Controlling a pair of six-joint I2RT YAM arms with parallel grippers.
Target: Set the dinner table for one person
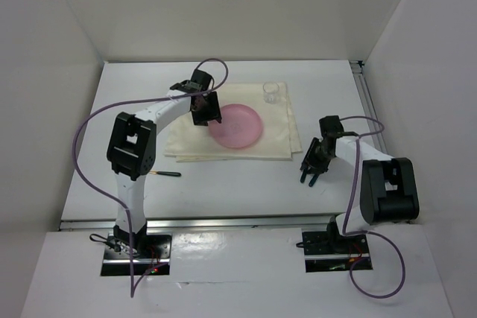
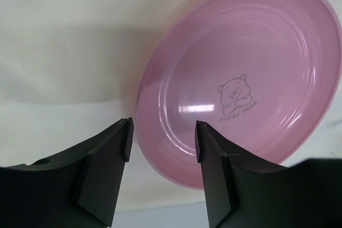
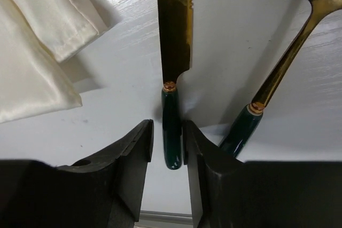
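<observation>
Pink plate (image 1: 237, 126) lies on the mat (image 1: 277, 139) on the dinner table (image 1: 223, 188); right gripper (image 1: 309, 179) hangs right of the mat. Left gripper (image 2: 163, 132), spread and empty, faces the plate's rim. Right jaws straddle the knife (image 3: 173, 36) handle, blade pointing straight away, not yet pinching.

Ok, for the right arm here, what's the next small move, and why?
Probably close the right gripper fully on the green handle of the knife. Its jaws straddle that handle with a sliver of gap on one side, so no grip looks made yet. The spoon lies beside it, clear of the gripper. The pink plate sits on the mat, left gripper open above it.
</observation>
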